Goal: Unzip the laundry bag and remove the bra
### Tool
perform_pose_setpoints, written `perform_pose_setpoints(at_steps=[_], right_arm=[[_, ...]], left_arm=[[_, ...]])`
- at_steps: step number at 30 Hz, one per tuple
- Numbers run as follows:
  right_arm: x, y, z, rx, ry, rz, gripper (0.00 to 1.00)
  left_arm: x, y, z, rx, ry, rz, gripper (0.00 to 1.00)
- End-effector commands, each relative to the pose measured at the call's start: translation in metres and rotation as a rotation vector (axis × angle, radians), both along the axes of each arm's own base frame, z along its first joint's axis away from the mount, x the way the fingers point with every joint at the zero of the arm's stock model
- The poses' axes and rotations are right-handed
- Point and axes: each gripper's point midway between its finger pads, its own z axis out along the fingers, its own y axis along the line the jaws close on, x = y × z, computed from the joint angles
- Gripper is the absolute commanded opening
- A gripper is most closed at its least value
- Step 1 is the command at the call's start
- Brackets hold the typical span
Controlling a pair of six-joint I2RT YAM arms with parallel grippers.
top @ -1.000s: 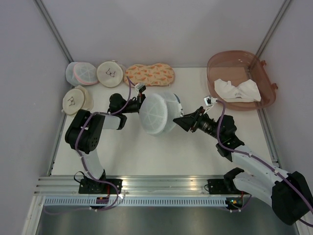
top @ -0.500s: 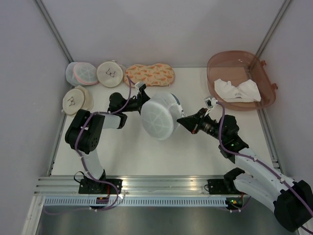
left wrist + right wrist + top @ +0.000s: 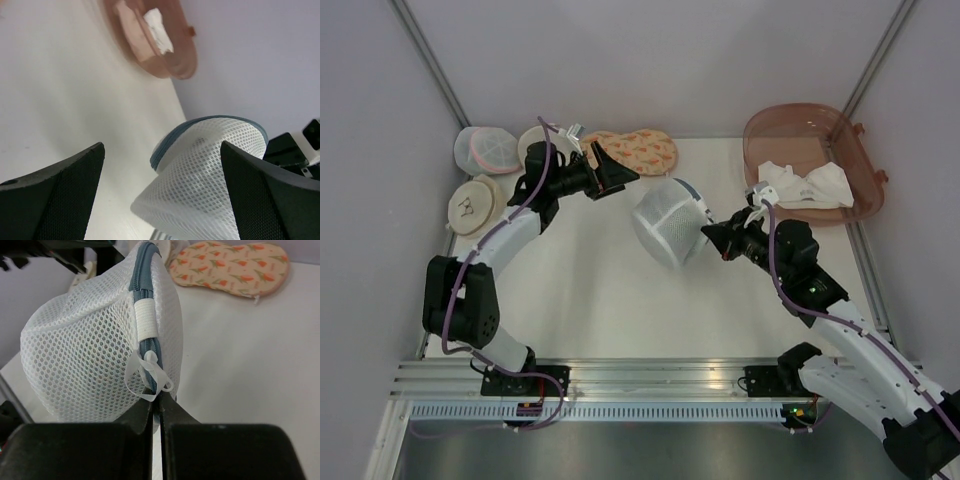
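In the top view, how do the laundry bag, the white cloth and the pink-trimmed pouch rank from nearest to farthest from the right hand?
1. Laundry bag: pinched by the right hand, just left of it.
2. White cloth: in the basket, back right.
3. Pink-trimmed pouch: back left corner.

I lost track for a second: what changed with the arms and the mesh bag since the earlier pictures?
The left gripper drew off the laundry bag and swung back-left, open now. The right gripper, shut on the zipper rim, shifted the bag slightly right. The patterned pouch, the tray and its white cloth stayed put.
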Motion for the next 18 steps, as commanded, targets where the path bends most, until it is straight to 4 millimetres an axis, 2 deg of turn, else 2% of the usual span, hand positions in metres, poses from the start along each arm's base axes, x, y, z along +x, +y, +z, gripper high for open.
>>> perform_pose_setpoints(at_steps=[1, 3, 5, 6, 10, 14, 15, 17, 18], right_arm=[[0.021, -0.021, -0.009, -0.115, 0.000, -0.140, 0.00], [0.030, -0.024, -0.022, -0.166, 0.024, -0.165, 0.01], [0.039, -0.030, -0.025, -0.210, 0.030, -0.223, 0.01], [0.040, -0.026, -0.036, -0.251, 0.052, -0.220, 0.01], [0.046, -0.021, -0.054, -0.401, 0.068, -0.265, 0.00], [0.037, 0.007, -0.064, -0.510, 0.045, -0.228, 0.00], [0.029, 0.021, -0.066, -0.520, 0.031, -0.180, 0.01], [0.021, 0.035, -0.069, -0.541, 0.007, -0.132, 0.01], [0.011, 0.049, -0.074, -0.557, 0.000, -0.083, 0.01]], left_arm=[[0.005, 0.033, -0.041, 0.297, 0.049, 0.152, 1.00], [0.003, 0.038, -0.048, 0.331, 0.088, 0.188, 1.00], [-0.002, 0.038, -0.052, 0.356, 0.096, 0.201, 1.00], [-0.004, 0.042, -0.053, 0.376, 0.098, 0.226, 0.99], [-0.023, 0.036, -0.042, 0.361, 0.101, 0.216, 1.00], [-0.044, 0.022, -0.022, 0.305, 0.098, 0.171, 1.00], [-0.049, 0.021, -0.020, 0.292, 0.104, 0.157, 0.99], [-0.056, 0.020, -0.010, 0.266, 0.102, 0.148, 1.00], [-0.062, 0.018, -0.009, 0.245, 0.118, 0.129, 1.00]])
